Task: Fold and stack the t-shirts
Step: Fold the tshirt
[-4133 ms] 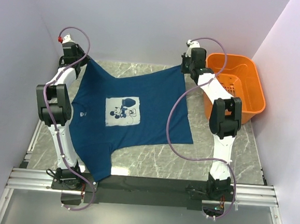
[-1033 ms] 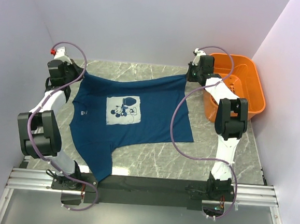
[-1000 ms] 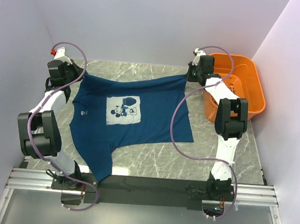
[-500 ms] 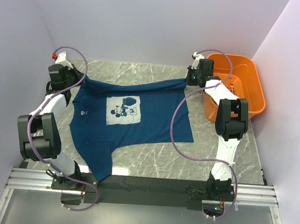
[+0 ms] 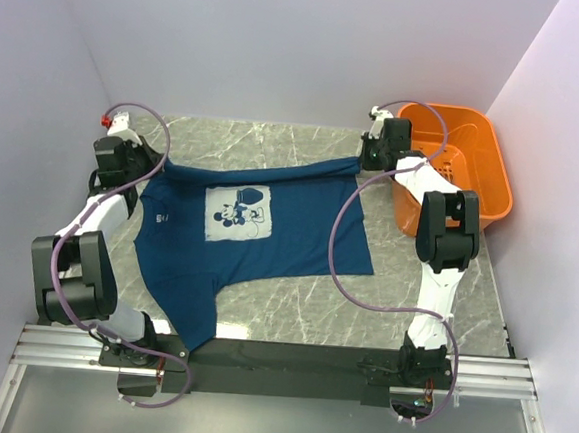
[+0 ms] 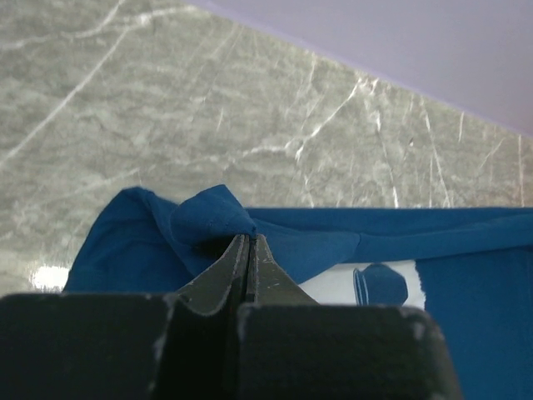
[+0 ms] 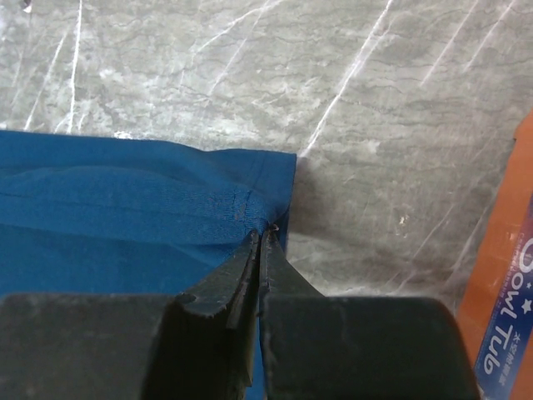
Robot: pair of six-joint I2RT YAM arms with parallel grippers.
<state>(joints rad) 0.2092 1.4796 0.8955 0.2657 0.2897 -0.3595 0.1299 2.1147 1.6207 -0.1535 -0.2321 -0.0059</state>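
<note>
Pinched a bunched far-left corner of the t-shirt (image 5: 268, 240) in the left gripper (image 6: 247, 242), jaws pressed fully together. Lay spread print-up across the marble table (image 5: 276, 137) (far edge stretched between both arms). Nipped its far-right corner in the right gripper (image 7: 261, 234), jaws fully closed, near the orange basket (image 5: 497, 165).

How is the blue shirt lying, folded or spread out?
Mostly spread: the navy t-shirt lies flat, print up; only its far edge is bunched, pinched by the left pincer and right pincer.
</note>
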